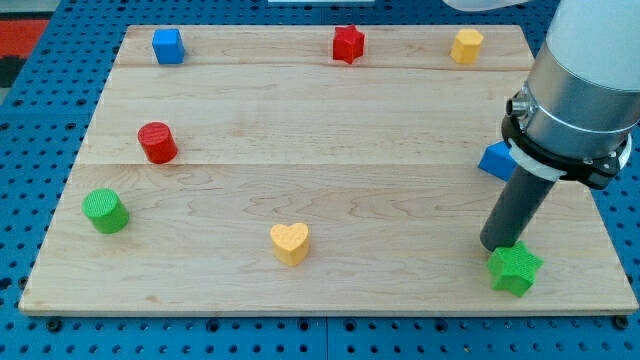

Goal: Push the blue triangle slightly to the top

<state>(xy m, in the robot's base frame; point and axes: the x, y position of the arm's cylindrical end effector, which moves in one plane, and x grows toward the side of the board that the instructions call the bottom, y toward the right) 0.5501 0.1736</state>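
The blue triangle [495, 161] lies at the board's right side, partly hidden behind my arm's grey body. My tip [497, 245] rests on the board below the blue triangle, apart from it, and right beside the upper left of the green star [516, 268]. The rod rises up and to the right from the tip into the grey arm.
A blue cube [168, 46], a red star [347, 44] and a yellow hexagon [466, 46] sit along the top edge. A red cylinder [157, 143] and a green cylinder [105, 211] are at the left. A yellow heart [290, 243] lies bottom centre.
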